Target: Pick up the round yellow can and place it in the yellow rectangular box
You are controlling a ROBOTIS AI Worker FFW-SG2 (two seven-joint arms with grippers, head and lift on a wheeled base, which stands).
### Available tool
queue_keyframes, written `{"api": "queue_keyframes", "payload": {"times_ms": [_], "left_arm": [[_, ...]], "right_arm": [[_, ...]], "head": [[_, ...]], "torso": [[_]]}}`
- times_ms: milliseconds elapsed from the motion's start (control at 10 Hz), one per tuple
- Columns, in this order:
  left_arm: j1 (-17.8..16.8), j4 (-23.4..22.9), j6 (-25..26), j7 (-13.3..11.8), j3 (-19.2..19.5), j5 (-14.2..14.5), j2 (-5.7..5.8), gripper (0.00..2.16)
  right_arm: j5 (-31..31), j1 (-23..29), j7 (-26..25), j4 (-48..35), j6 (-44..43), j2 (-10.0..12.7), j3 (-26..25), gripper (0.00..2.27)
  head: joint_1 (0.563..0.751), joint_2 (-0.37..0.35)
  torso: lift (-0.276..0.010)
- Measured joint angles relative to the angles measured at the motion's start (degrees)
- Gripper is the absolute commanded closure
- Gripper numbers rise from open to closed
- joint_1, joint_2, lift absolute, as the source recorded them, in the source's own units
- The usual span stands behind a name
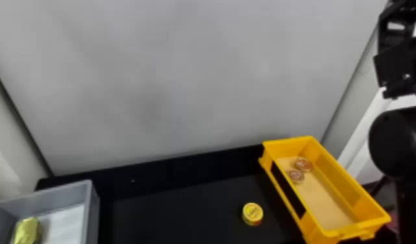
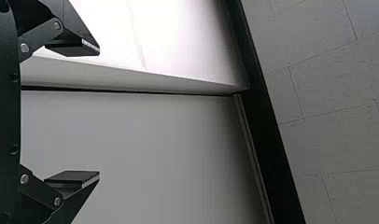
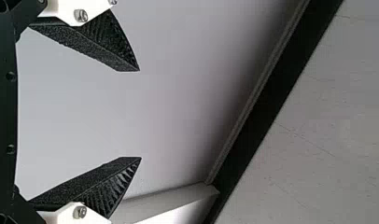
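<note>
Could knock the round yellow can (image 1: 252,213), lid up on the black tabletop (image 1: 184,211) near the yellow rectangular plastic box (image 1: 333,175), by descending off-centre; could snag the rim by carrying too low. Note two small round reddish tins (image 1: 303,164) in the box, plus a shiny yellow-green packet (image 1: 27,231) in the grey plastic bin (image 1: 94,214). Log left gripper (image 2: 99,113) and right gripper (image 3: 140,114) as spread, pinching nothing.

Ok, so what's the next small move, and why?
Probably lower the open right hand toward the round yellow can: the can sits on the black table, left of the yellow box, and that hand is empty.
</note>
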Motion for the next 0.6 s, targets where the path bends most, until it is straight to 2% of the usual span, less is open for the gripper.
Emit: {"api": "queue_keyframes", "payload": {"times_ms": [300,600], "left_arm": [[-0.29,0.01,0.25,0.08,-0.73,0.15,-0.25,0.31],[-0.45,0.01,0.37,0.08,-1.48,0.27,-0.62,0.31]], "right_arm": [[-8.35,2.06,0.06,1.42,9.29,-0.03,-2.36,0.11],[-18.74,4.12,0.81,6.21,17.27,-0.59,-4.49,0.11]], "head": [[0.606,-0.081],[0.606,-0.081]], "torso": [[0.0],[0.0]]}}
